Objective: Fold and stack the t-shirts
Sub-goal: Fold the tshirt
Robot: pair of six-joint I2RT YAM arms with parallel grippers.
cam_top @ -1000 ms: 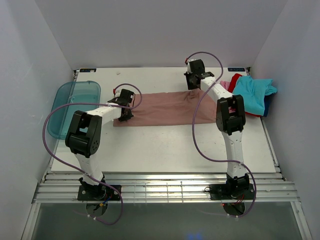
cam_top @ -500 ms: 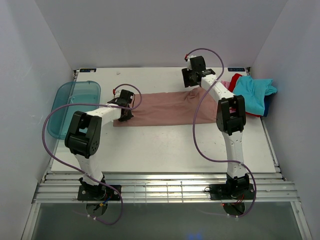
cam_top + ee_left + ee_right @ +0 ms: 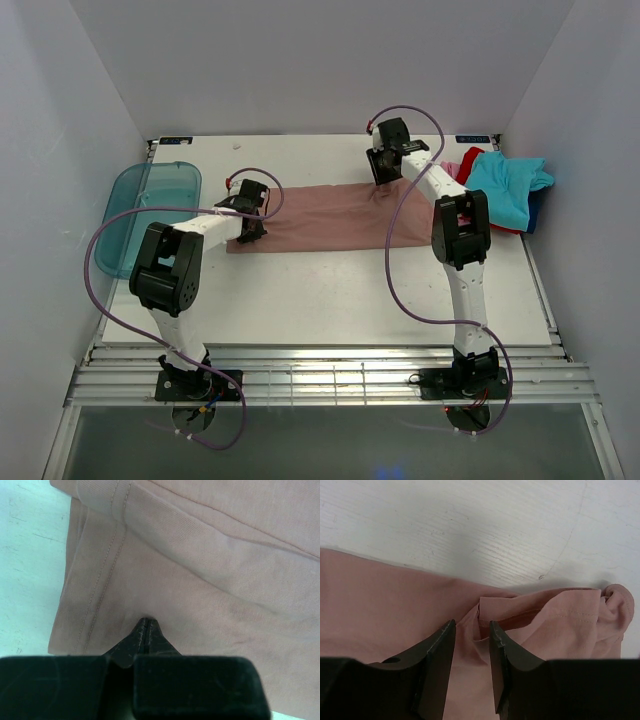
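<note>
The dusty-pink t-shirt [image 3: 330, 215] lies as a long folded strip across the middle of the counter [image 3: 330, 290]. In the last second the right fingers [image 3: 440, 650], at the strip's upper edge right of centre, have parted and shifted a little. They now stand narrowly apart over a rumpled fold. The left fingers [image 3: 137, 642] are closed tight, tips on the strip's left end. This looks like a re-grip before the next fold. The other tees [image 3: 505, 185] wait at upper right.

flat dusty-pink t-shirt [image 3: 330, 215], colourful pile [image 3: 505, 185] right
</note>
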